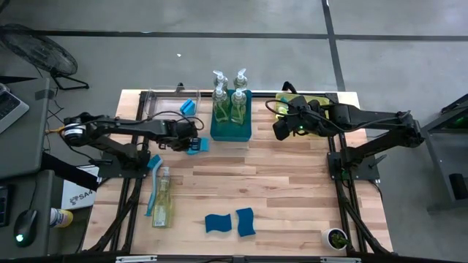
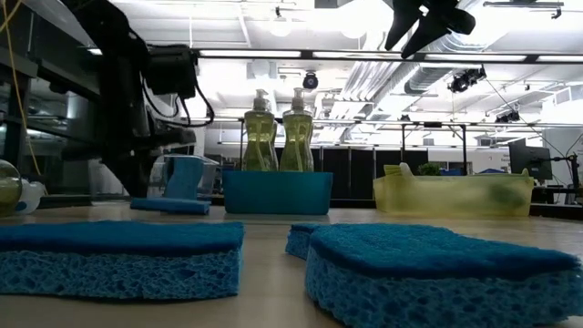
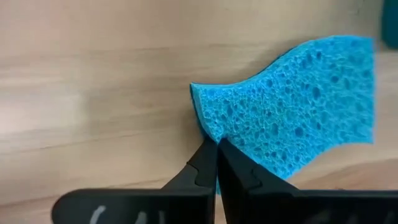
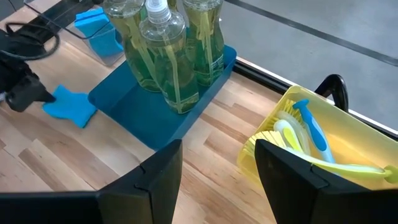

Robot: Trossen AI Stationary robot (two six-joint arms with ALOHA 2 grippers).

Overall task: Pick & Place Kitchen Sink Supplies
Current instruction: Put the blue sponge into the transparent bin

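Teal bin sits between clear bin and yellow bin.

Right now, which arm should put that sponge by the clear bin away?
Left. Its tool is already pinched shut on the sponge; the right tool hangs open near the yellow bin.

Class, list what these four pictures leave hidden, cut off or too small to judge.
- Clear bin, low view: the left arm covers part of it.
- Yellow bin, right wrist view: cut by the edge, so the brushes show only partly.
- Rear soap bottles, low view: hidden behind the front pair.
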